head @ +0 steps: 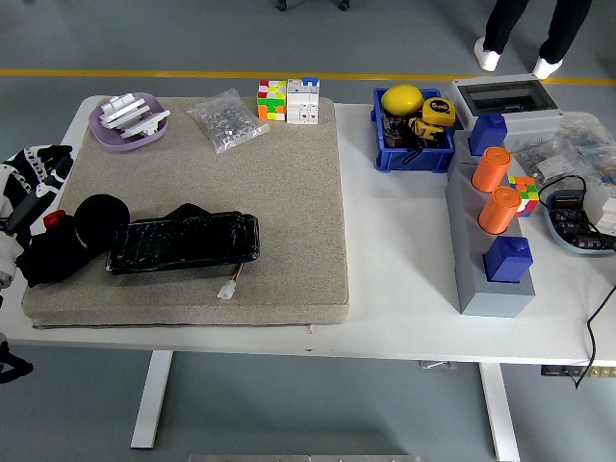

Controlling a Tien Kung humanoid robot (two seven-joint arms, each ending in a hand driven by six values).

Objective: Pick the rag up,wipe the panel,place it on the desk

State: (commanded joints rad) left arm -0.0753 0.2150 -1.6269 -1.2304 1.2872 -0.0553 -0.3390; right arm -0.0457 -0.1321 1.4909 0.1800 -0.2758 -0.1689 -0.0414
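Left hand (29, 173) sits at the left edge of the worktop (404, 279), fingers spread, gripping nothing, just above and left of the black rag (72, 241). No contact visible between hand and rag. Right hand is out of frame.

Rag lies crumpled on the left end of the grey mat (279, 202), butted against the left end of the black panel (183, 243). Panel lies flat, long axis left-right, near the mat's front edge. A small white connector (228, 289) with a red lead lies just in front of the panel.

Back of the mat: purple dish (128, 120) holding white parts, clear bag of small parts (227, 119), two puzzle cubes (288, 100) side by side.

Right of the mat: blue bin (412, 135) with a yellow ball and tape measure, grey stand (486, 241) carrying two orange cylinders (496, 191) and blue blocks.

A person's legs (529, 34) stand beyond the far edge, top right.
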